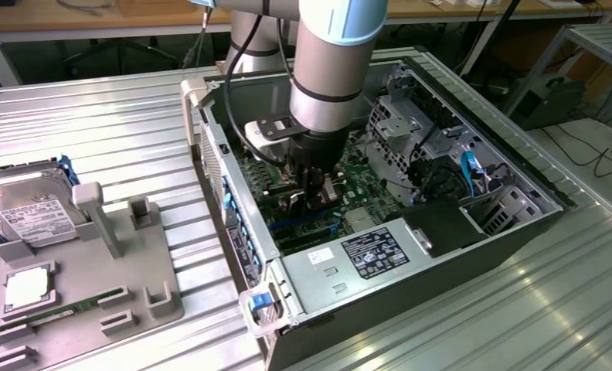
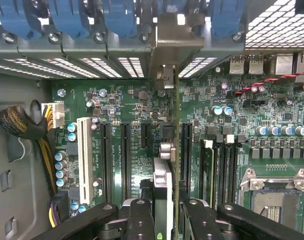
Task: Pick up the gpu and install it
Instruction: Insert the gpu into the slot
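Observation:
My gripper (image 1: 312,193) is down inside the open computer case (image 1: 512,166), over the green motherboard (image 1: 363,182). It is shut on the gpu (image 1: 306,204), which stands on edge between the fingers (image 2: 141,220). In the wrist view the gpu (image 2: 167,150) shows edge-on, running from my gripper (image 2: 169,222) to its silver end bracket (image 2: 168,37) at the case's rear slot openings. The card sits in line with the long black expansion slots (image 2: 125,155) on the motherboard (image 2: 136,107). I cannot tell whether its edge is pressed into a slot.
A grey parts holder (image 1: 130,270) at the exterior view's left carries a silver hard drive (image 1: 33,216), a square chip (image 1: 25,287) and a narrow memory stick (image 1: 69,313). Inside the case are the power supply (image 1: 373,251), drive cage (image 1: 409,124), blue latches (image 2: 66,17) and yellow-black cables (image 2: 21,125).

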`<state>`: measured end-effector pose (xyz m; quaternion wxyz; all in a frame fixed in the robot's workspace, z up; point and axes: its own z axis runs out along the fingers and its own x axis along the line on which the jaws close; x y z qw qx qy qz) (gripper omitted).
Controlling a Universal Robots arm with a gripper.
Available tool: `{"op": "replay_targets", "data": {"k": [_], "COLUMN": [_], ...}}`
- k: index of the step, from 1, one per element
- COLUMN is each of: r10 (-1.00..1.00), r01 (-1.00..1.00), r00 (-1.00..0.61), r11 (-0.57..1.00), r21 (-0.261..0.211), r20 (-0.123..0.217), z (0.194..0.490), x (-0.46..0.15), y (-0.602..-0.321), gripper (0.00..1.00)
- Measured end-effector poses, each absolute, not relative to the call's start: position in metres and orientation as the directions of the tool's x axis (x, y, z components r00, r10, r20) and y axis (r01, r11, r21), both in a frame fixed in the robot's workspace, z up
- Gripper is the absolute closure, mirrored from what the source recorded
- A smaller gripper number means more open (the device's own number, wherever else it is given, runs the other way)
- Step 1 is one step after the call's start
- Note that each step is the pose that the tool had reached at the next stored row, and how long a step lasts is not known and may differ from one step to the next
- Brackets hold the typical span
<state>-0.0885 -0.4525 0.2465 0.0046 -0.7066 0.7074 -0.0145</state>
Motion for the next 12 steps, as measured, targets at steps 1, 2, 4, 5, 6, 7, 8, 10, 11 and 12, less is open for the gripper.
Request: {"op": "replay_targets", "data": {"k": [1, 2, 4, 5, 6, 7, 8, 10, 11, 12], "r10": [-1.0, -1.0, -1.0, -1.0, -1.0, -1.0, -1.0, -1.0, -1.0, -1.0], "r01": [-1.0, -1.0, -1.0, -1.0, -1.0, -1.0, -1.0, -1.0, -1.0, -1.0], "r00": [-0.001, -0.001, -0.001, -0.001, -0.001, -0.001, -0.001, -0.001, -0.001, -0.001], "r11": [0.001, 0.001, 0.001, 0.001, 0.001, 0.001, 0.001, 0.001, 0.001, 0.001], "r21": [-0.027, -0.027, -0.027, -0.027, -0.027, -0.027, -0.027, -0.027, -0.027, -0.027], "r20": [0.014, 0.014, 0.014, 0.014, 0.014, 0.014, 0.014, 0.014, 0.014, 0.014], "z": [0.2465, 0.2465, 0.2465, 0.2464, 0.2463, 0.2462, 0.2461, 0.2454, 0.2449, 0.2444], "x": [-0.0885, -0.0885, -0.0884, -0.0885, -0.0885, -0.0885, -0.0885, -0.0885, -0.0884, -0.0885], "y": [-0.4525, -0.4525, -0.4526, -0.4526, -0.4526, -0.4526, -0.4526, -0.4526, -0.4526, -0.4526], "gripper": [0.72, 0.72, 0.72, 0.72, 0.72, 0.72, 0.72, 0.72, 0.72, 0.72]}}
